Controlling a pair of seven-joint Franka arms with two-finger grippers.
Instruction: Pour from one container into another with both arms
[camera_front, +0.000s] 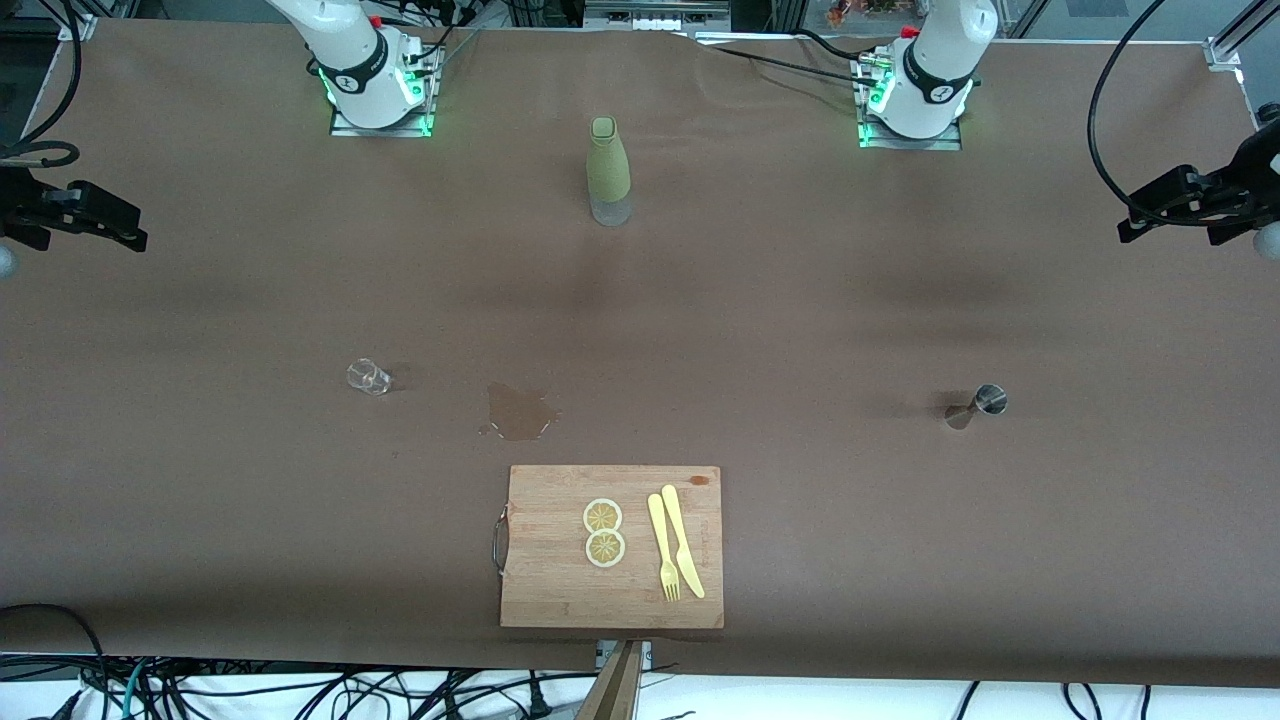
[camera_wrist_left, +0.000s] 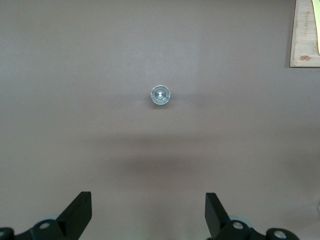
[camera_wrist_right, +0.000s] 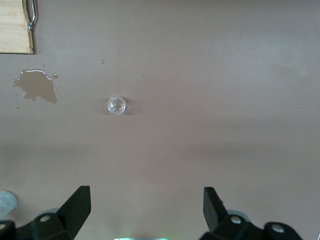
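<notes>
- The left gripper (camera_wrist_left: 147, 215) hangs high over the table's (camera_front: 900, 560) left-arm end, fingers spread wide, grasping nothing.
- Straight below it a small steel jigger (camera_front: 978, 405) stands upright on the brown cloth, well apart from everything else; the left wrist view looks down into its round mouth (camera_wrist_left: 161, 95).
- The right gripper (camera_wrist_right: 146, 212) hangs high over the right-arm end, fingers likewise spread and empty.
- Below it a small clear glass (camera_front: 368, 376) stands upright; it shows again in the right wrist view (camera_wrist_right: 117, 105).
- A puddle (camera_front: 520, 412) lies on the cloth beside the glass, toward the table's middle, just farther from the front camera than the board (camera_front: 560, 590).
- The wooden board lies at the near edge, with a metal handle on the side toward the right arm.
- On the board: two lemon slices (camera_front: 603, 531), touching, and a yellow fork (camera_front: 663, 548) and knife (camera_front: 683, 540) side by side.
- A green bottle (camera_front: 608, 170) with a clear base stands upright between the two arm bases, well apart from the glass and jigger.
</notes>
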